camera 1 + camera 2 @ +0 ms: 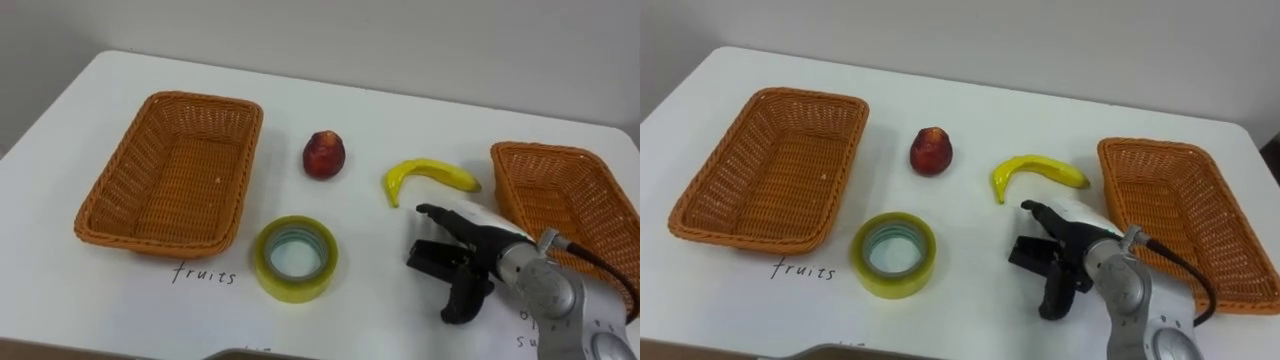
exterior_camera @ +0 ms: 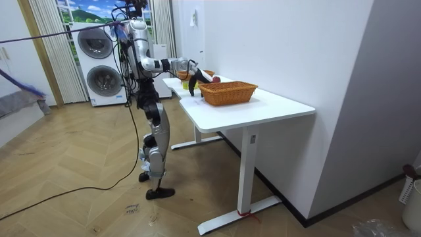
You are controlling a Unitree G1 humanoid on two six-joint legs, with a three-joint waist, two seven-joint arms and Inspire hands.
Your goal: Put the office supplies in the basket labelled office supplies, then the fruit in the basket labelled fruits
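White table (image 1: 375,305): banana (image 1: 430,176) just beyond right robot hand (image 1: 480,258).

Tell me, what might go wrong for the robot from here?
The right hand is close to the banana; it might nudge the curved fruit away instead of grasping it. The basket marked for fruit lies far left, beyond the tape roll and the red fruit, so a carry across could bump them. The other basket is much nearer, so a wrong drop is possible.
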